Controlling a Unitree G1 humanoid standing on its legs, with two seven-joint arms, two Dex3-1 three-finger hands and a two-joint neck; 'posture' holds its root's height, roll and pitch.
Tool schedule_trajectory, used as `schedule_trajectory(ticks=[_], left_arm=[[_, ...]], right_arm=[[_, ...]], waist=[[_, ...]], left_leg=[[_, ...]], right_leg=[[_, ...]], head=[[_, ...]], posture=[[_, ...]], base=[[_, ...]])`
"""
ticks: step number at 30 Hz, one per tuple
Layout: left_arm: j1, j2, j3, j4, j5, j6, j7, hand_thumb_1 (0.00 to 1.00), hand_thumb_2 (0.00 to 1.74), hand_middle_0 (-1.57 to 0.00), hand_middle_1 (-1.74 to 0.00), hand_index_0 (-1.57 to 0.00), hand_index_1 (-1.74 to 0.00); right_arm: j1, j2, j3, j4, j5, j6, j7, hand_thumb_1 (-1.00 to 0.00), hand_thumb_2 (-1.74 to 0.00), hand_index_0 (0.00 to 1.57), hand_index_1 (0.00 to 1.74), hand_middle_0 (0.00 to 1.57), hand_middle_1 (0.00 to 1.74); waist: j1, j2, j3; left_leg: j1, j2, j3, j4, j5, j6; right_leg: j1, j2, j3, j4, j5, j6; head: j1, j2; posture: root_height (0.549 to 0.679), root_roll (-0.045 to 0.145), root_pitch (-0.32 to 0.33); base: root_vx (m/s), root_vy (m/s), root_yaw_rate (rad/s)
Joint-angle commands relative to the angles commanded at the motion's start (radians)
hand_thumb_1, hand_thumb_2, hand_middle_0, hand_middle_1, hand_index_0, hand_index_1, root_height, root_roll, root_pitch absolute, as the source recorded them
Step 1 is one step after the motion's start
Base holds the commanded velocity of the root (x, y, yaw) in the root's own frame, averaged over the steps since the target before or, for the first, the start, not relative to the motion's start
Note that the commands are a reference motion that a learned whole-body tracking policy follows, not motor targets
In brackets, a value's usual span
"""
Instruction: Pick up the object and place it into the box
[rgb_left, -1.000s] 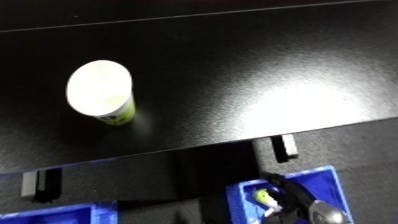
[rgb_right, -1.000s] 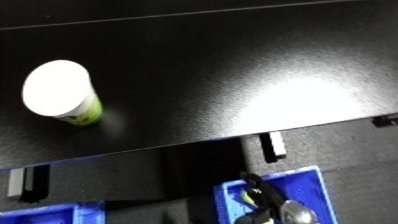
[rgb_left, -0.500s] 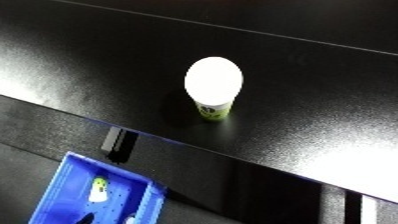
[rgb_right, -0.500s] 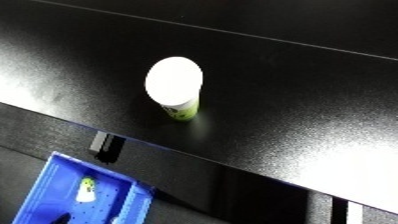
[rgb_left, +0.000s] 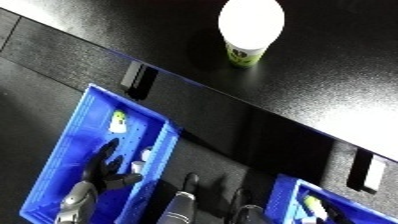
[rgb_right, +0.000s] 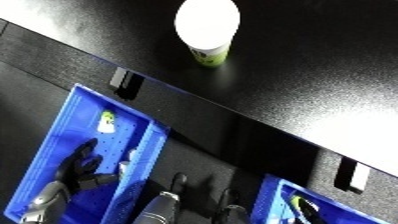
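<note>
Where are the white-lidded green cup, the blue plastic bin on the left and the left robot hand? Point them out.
white-lidded green cup (rgb_left: 251, 21), left eye view, lid.
blue plastic bin (rgb_left: 64, 149), left eye view, left wall.
left robot hand (rgb_left: 99, 172), left eye view, fingers.

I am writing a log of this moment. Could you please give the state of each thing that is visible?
Cup: upright on the black table, untouched.
Left blue bin: below the table edge, holds small items.
Right blue bin: partly in view, holds a small item.
Left hand: over the left bin, fingers relaxed, holding nothing.
Right hand: between the bins, grip unclear.
</note>
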Motion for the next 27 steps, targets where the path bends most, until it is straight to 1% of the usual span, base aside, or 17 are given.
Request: schedule_trajectory(ticks=[1,2,3,7,9,12,14,15,16,17,18,19,21,22,24,27], left_arm=[[0.001,0.002,-0.006,-0.011,0.006,0.009,-0.028,0.0,0.0,0.0,0.0,0.0,0.0],[0.001,0.002,-0.006,-0.011,0.006,0.009,-0.028,0.0,0.0,0.0,0.0,0.0,0.0],[0.005,0.01,-0.023,-0.047,0.005,0.041,-0.132,0.0,0.0,0.0,0.0,0.0,0.0],[0.015,0.045,-0.084,-0.157,0.012,0.115,-0.383,0.0,0.0,0.0,0.0,0.0,0.0],[0.015,0.08,-0.131,-0.243,0.015,0.152,-0.48,0.0,0.0,0.0,0.0,0.0,0.0],[0.0,0.157,-0.216,-0.426,-0.013,0.237,-0.585,0.0,0.0,0.0,0.0,0.0,0.0],[-0.028,0.202,-0.27,-0.535,-0.044,0.292,-0.623,0.0,0.0,0.0,0.0,0.0,0.0],[-0.028,0.202,-0.27,-0.535,-0.044,0.292,-0.623,0.0,0.0,0.0,0.0,0.0,0.0],[-0.053,0.244,-0.306,-0.655,-0.082,0.353,-0.647,0.0,0.0,0.0,0.0,0.0,0.0],[-0.053,0.244,-0.306,-0.655,-0.082,0.353,-0.647,0.0,0.0,0.0,0.0,0.0,0.0],[-0.07,0.287,-0.323,-0.8,-0.146,0.433,-0.674,0.0,0.0,0.0,0.0,0.0,0.0],[-0.072,0.307,-0.324,-0.882,-0.187,0.48,-0.688,0.0,0.0,0.0,0.0,0.0,0.0],[-0.084,0.332,-0.323,-1.023,-0.284,0.558,-0.719,0.0,0.0,0.0,0.0,0.0,0.0],[-0.088,0.337,-0.321,-1.081,-0.336,0.586,-0.73,0.0,0.0,0.0,0.0,0.0,0.0],[-0.096,0.331,-0.313,-1.174,-0.446,0.623,-0.733,0.0,0.0,0.0,0.0,0.0,0.0],[-0.103,0.286,-0.284,-1.253,-0.634,0.646,-0.688,0.0,0.0,0.0,0.0,0.0,0.0]], right_arm=[[0.002,-0.002,-0.001,-0.001,-0.001,0.0,0.0,0.0,0.0,0.0,0.0,0.0,0.0],[0.002,-0.002,-0.001,-0.001,-0.001,0.0,0.0,0.0,0.0,0.0,0.0,0.0,0.0],[0.007,-0.007,-0.006,-0.006,-0.007,0.0,0.001,0.0,0.0,0.0,0.0,0.0,0.0],[0.021,-0.024,-0.019,-0.019,-0.024,-0.001,0.007,0.0,0.0,0.0,0.0,0.0,0.0],[0.025,-0.034,-0.022,-0.026,-0.026,0.002,0.006,0.0,0.0,0.0,0.0,0.0,0.0],[0.027,-0.048,-0.021,-0.036,-0.015,0.007,0.002,0.0,0.0,0.0,0.0,0.0,0.0],[0.026,-0.054,-0.016,-0.038,0.001,0.01,0.001,0.0,0.0,0.0,0.0,0.0,0.0],[0.026,-0.054,-0.016,-0.038,0.001,0.01,0.001,0.0,0.0,0.0,0.0,0.0,0.0],[0.028,-0.058,-0.011,-0.04,0.024,0.012,0.0,0.0,0.0,0.0,0.0,0.0,0.0],[0.028,-0.058,-0.011,-0.04,0.024,0.012,0.0,0.0,0.0,0.0,0.0,0.0,0.0],[0.031,-0.06,-0.007,-0.042,0.051,0.012,-0.002,0.0,0.0,0.0,0.0,0.0,0.0],[0.033,-0.061,-0.006,-0.044,0.063,0.012,-0.003,0.0,0.0,0.0,0.0,0.0,0.0],[0.038,-0.061,-0.004,-0.047,0.086,0.011,-0.005,0.0,0.0,0.0,0.0,0.0,0.0],[0.04,-0.061,-0.004,-0.047,0.094,0.011,-0.005,0.0,0.0,0.0,0.0,0.0,0.0],[0.042,-0.06,-0.003,-0.043,0.107,0.009,-0.005,0.0,0.0,0.0,0.0,0.0,0.0],[0.041,-0.052,-0.007,-0.026,0.121,0.004,0.0,0.0,0.0,0.0,0.0,0.0,0.0]], waist=[[-0.001,0.001,0.0],[-0.001,0.001,0.0],[-0.002,0.006,0.001],[-0.004,0.019,0.006],[-0.004,0.026,0.01],[-0.003,0.036,0.016],[0.0,0.039,0.019],[0.0,0.039,0.019],[0.005,0.041,0.021],[0.005,0.041,0.021],[0.014,0.041,0.023],[0.018,0.04,0.024],[0.025,0.039,0.025],[0.028,0.038,0.026],[0.034,0.037,0.025],[0.043,0.034,0.021]], left_leg=[[0.001,0.0,0.0,0.0,-0.001,0.0002],[0.001,0.0,0.0,0.0,-0.001,0.0002],[0.003,-0.001,0.001,0.0,-0.003,0.0008],[0.006,-0.002,0.005,-0.002,-0.008,0.0035],[0.005,-0.004,0.007,-0.001,-0.012,0.0053],[0.003,-0.006,0.007,0.001,-0.018,0.0073],[0.0,-0.01,0.004,0.003,-0.021,0.008],[0.0,-0.01,0.004,0.003,-0.021,0.008],[-0.003,-0.014,-0.001,0.005,-0.023,0.0085],[-0.003,-0.014,-0.001,0.005,-0.023,0.0085],[-0.006,-0.017,-0.007,0.007,-0.025,0.0087],[-0.007,-0.019,-0.011,0.008,-0.026,0.0086],[-0.011,-0.022,-0.017,0.009,-0.028,0.0085],[-0.012,-0.024,-0.02,0.009,-0.028,0.0083],[-0.015,-0.028,-0.024,0.01,-0.03,0.0078],[-0.016,-0.031,-0.029,0.008,-0.032,0.0071]], right_leg=[[0.001,-0.0001,0.001,0.0,0.0,0.0005],[0.001,-0.0001,0.001,0.0,0.0,0.0005],[0.001,-0.0004,0.003,-0.002,0.001,0.0022],[0.002,-0.0034,0.007,-0.005,0.005,0.0096],[0.001,-0.0065,0.007,-0.004,0.007,0.0147],[0.0,-0.0128,0.006,-0.006,0.011,0.0232],[0.002,-0.0178,0.002,-0.009,0.015,0.0286],[0.002,-0.0178,0.002,-0.009,0.015,0.0286],[0.005,-0.023,-0.003,-0.011,0.019,0.0333],[0.005,-0.023,-0.003,-0.011,0.019,0.0333],[0.008,-0.0283,-0.01,-0.015,0.024,0.0369],[0.01,-0.0305,-0.013,-0.016,0.026,0.0381],[0.012,-0.0344,-0.019,-0.019,0.029,0.039],[0.013,-0.0358,-0.021,-0.02,0.031,0.0386],[0.013,-0.0382,-0.025,-0.02,0.032,0.0367],[0.012,-0.0408,-0.028,-0.019,0.032,0.033]], head=[[-0.003,0.007],[-0.003,0.007],[-0.009,0.026],[-0.012,0.061],[-0.008,0.08],[0.012,0.108],[0.038,0.126],[0.038,0.126],[0.065,0.14],[0.065,0.14],[0.099,0.155],[0.112,0.162],[0.14,0.175],[0.152,0.179],[0.174,0.191],[0.203,0.206]], posture=[[0.642,0.041,-0.076],[0.642,0.041,-0.076],[0.642,0.041,-0.076],[0.643,0.04,-0.075],[0.643,0.04,-0.074],[0.643,0.039,-0.072],[0.644,0.039,-0.071],[0.644,0.039,-0.071],[0.645,0.038,-0.07],[0.645,0.038,-0.07],[0.645,0.037,-0.07],[0.646,0.036,-0.069],[0.646,0.035,-0.069],[0.646,0.035,-0.068],[0.647,0.035,-0.068],[0.647,0.035,-0.066]], base=[[0.015,0.021,-0.025],[0.015,0.021,-0.025],[0.008,0.03,-0.044],[0.001,0.036,-0.047],[-0.007,0.041,-0.03],[-0.013,0.024,0.007],[-0.013,-0.008,0.074],[-0.013,-0.014,0.09],[-0.005,-0.035,0.121],[-0.005,-0.035,0.121],[0.0,-0.054,0.14],[0.002,-0.058,0.133],[0.001,-0.061,0.133],[0.0,-0.048,0.115],[0.001,-0.042,0.108],[0.005,-0.037,0.084]])
